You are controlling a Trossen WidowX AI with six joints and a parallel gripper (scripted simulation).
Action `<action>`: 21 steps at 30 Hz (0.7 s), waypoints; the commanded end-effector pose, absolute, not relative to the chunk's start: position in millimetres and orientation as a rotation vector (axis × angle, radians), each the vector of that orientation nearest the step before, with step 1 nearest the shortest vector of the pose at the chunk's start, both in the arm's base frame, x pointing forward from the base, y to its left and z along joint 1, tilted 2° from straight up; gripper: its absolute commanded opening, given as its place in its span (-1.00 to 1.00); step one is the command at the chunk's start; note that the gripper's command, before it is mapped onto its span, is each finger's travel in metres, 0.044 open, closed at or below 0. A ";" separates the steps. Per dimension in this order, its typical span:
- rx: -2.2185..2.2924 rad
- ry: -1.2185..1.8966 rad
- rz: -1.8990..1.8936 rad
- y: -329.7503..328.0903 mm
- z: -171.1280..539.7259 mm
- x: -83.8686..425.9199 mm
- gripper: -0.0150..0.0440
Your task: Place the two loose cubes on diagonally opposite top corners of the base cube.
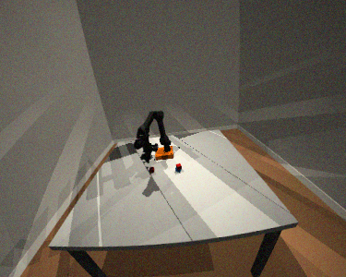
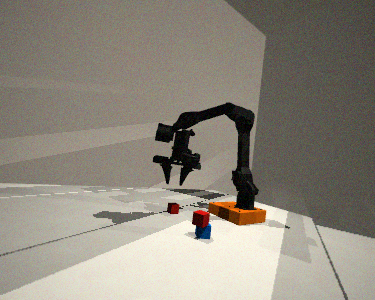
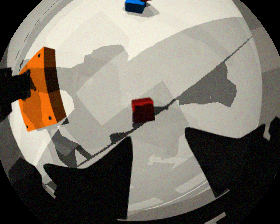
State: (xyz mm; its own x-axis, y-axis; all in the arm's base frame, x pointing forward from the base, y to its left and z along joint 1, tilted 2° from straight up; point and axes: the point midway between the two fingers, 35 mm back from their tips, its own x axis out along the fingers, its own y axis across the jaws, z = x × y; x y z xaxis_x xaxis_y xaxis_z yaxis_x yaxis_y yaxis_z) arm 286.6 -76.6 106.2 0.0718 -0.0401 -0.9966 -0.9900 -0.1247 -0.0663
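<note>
The blue base cube (image 1: 178, 171) (image 2: 203, 231) (image 3: 135, 6) stands on the table. One red cube (image 1: 178, 165) (image 2: 201, 218) rests on its top, looking level and shifted to one side in the exterior view. The other red cube (image 1: 151, 170) (image 2: 173, 208) (image 3: 143, 110) lies on the table, apart from the stack. My gripper (image 1: 146, 160) (image 2: 174, 184) (image 3: 158, 133) is open and empty, pointing down, above the table on the lone red cube's side. In the wrist view that cube shows just beyond the fingertips. The stack is cut off at the wrist view's top edge.
The orange arm base (image 1: 164, 153) (image 2: 252, 217) (image 3: 38, 102) sits behind the cubes, near both. The grey-white table (image 1: 126, 222) (image 2: 137, 270) carries the arm's shadows and thin dark lines. Walls stand behind the table.
</note>
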 end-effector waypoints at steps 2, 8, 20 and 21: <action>-1.350 1.142 1.258 -76.2 68.0 281.4 0.41; -1.350 1.142 1.258 -76.4 61.0 281.6 0.41; -1.349 1.142 1.258 -77.0 44.0 282.4 0.41; -1.349 1.142 1.258 -77.0 42.4 282.5 0.41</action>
State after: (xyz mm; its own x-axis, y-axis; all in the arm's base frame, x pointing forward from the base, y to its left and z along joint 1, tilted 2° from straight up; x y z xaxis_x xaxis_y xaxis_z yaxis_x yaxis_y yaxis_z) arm 285.6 -77.7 50.6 0.0567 -0.0364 -0.9977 -0.9908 -0.1251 -0.0518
